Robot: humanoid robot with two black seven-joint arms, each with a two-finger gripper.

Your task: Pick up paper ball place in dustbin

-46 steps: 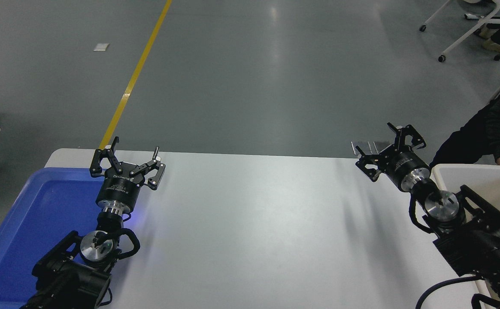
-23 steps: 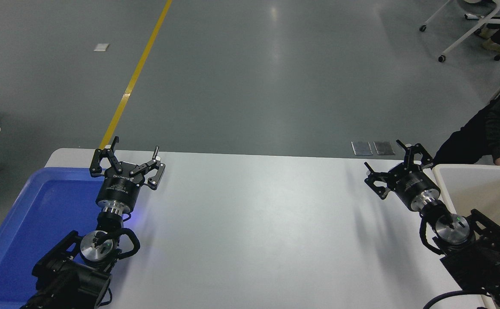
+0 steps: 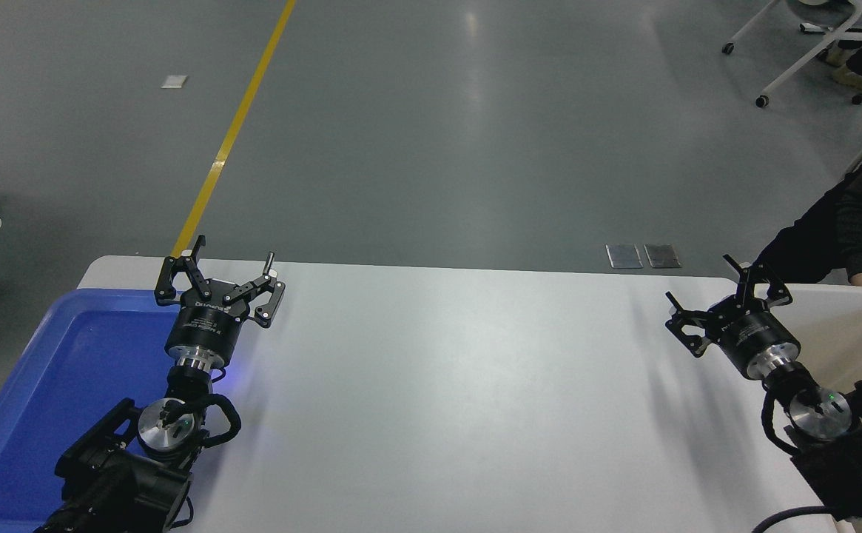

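The right tool is now lower and more to the right in the head view than one second ago. Then it hung above the far right corner of the surface; now it sits nearer to the robot, over the left rim of the dustbin. Its fingers remain spread apart. The right arm behind the tool also draws back toward the lower right corner, so less of it shows.
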